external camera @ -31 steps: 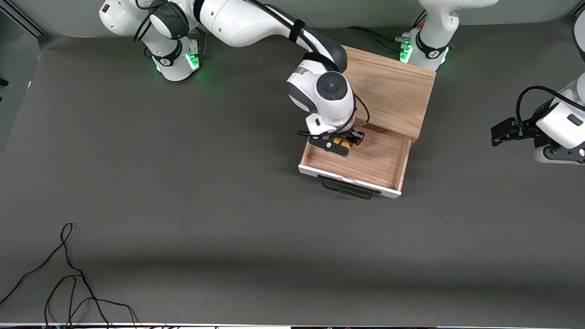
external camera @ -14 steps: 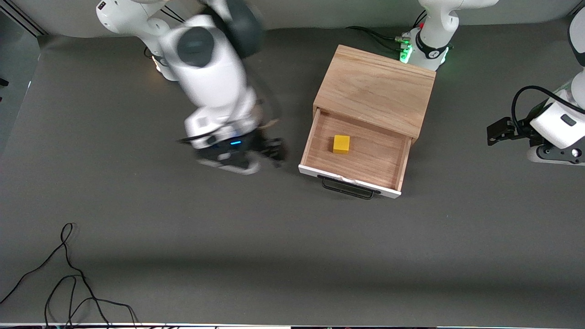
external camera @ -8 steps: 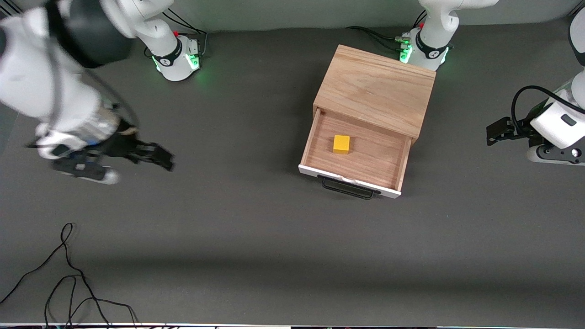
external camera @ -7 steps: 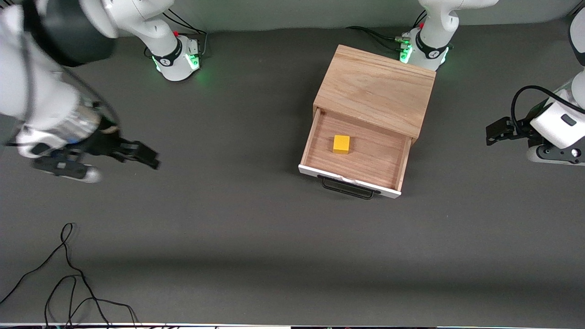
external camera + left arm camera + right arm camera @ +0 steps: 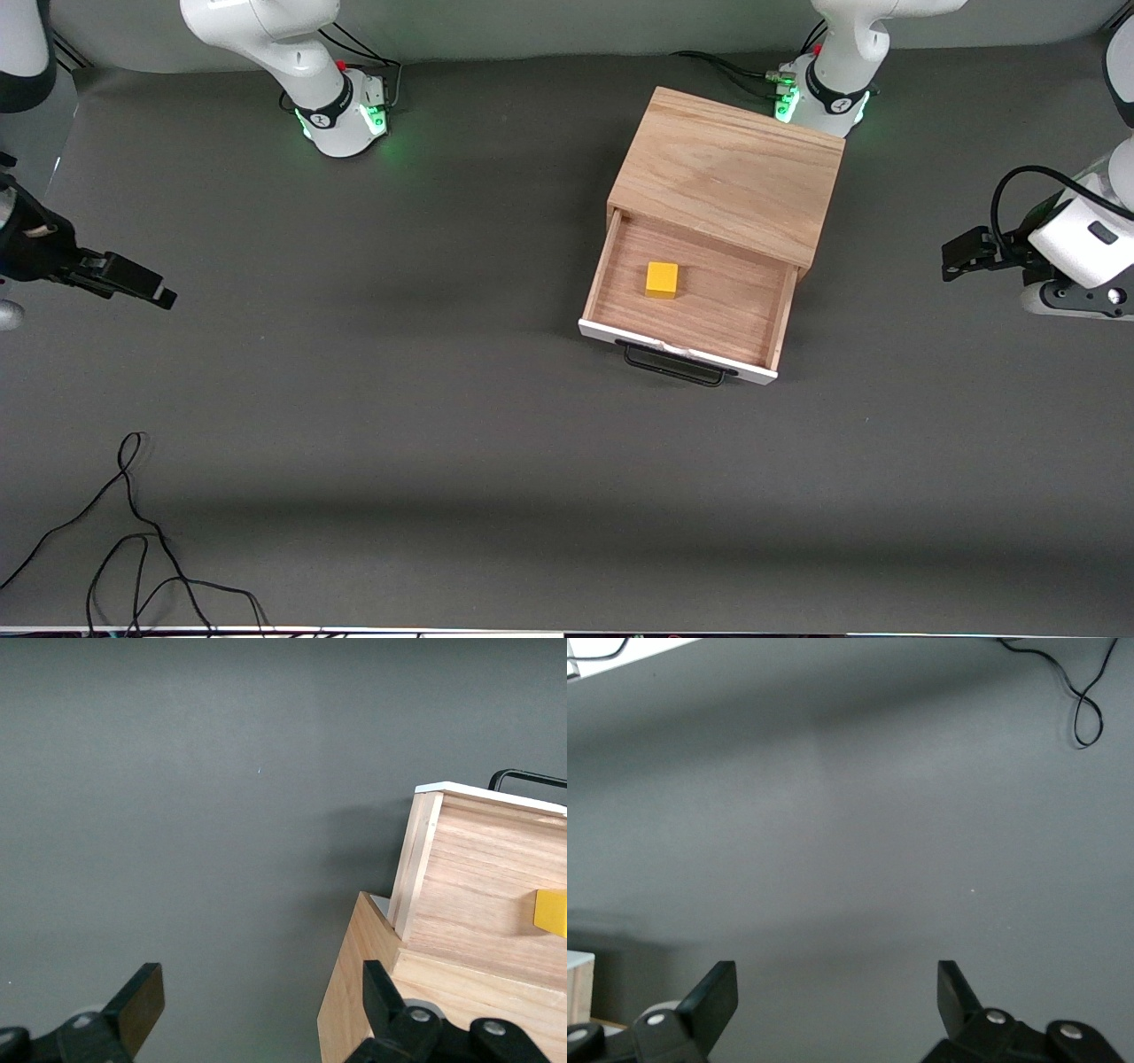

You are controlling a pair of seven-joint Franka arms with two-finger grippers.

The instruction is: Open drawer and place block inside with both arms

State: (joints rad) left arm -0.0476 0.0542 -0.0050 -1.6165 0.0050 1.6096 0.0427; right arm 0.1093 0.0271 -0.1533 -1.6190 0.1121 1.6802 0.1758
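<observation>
The light oak box (image 5: 731,173) stands near the left arm's base. Its drawer (image 5: 709,310) is pulled out toward the front camera, white front and black bar handle (image 5: 673,365) leading. The yellow block (image 5: 662,280) lies alone on the drawer's wood floor. My right gripper (image 5: 151,291) is open and empty over the table at the right arm's end. My left gripper (image 5: 955,260) is open and empty over the table at the left arm's end, beside the box. The left wrist view shows the left gripper (image 5: 261,1001), the drawer (image 5: 478,895) and the block (image 5: 551,912). The right wrist view shows the right gripper (image 5: 833,992) over bare mat.
A loose black cable (image 5: 133,532) lies on the mat near the front camera at the right arm's end; it also shows in the right wrist view (image 5: 1085,709). The green-lit arm bases (image 5: 341,115) (image 5: 824,97) stand along the table's back edge.
My right gripper let go of the block in the drawer and swung away to the right arm's end of the table. The left arm has barely moved.
</observation>
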